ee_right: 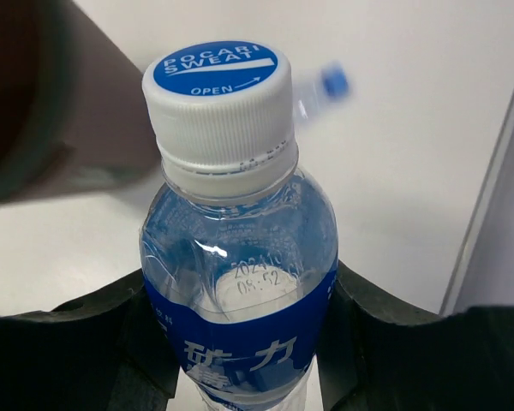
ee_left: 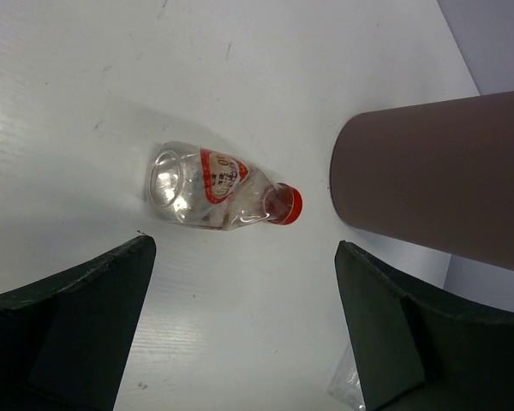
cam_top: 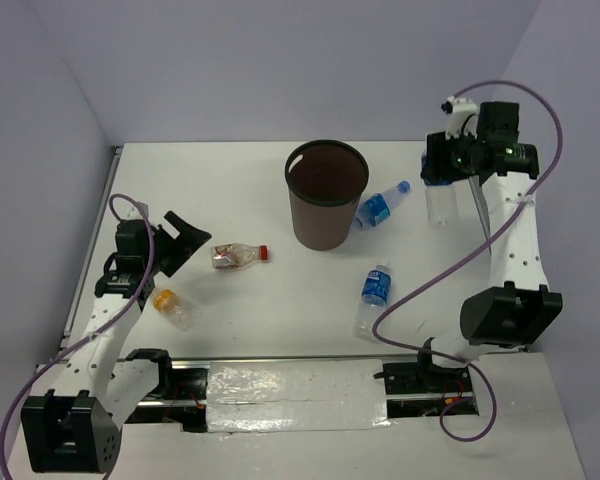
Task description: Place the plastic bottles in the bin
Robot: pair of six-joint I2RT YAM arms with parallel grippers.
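Now right tool [ee_right: 240, 338] grips blue-label bottle [ee_right: 240, 257] near bin [cam_top: 323, 220] — left tool [ee_left: 244, 291] spread.

The bin [cam_top: 325, 215] is dark brown, the blue-labelled bottle [ee_right: 240, 282] white-capped.

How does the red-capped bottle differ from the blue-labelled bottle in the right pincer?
The red-capped bottle has a red cap; the blue-labelled bottle has a white cap with a blue top. The red-capped bottle lies on its side on the table, free; the blue-labelled bottle is gripped by the right pincer. Both are clear plastic and outside the bin.
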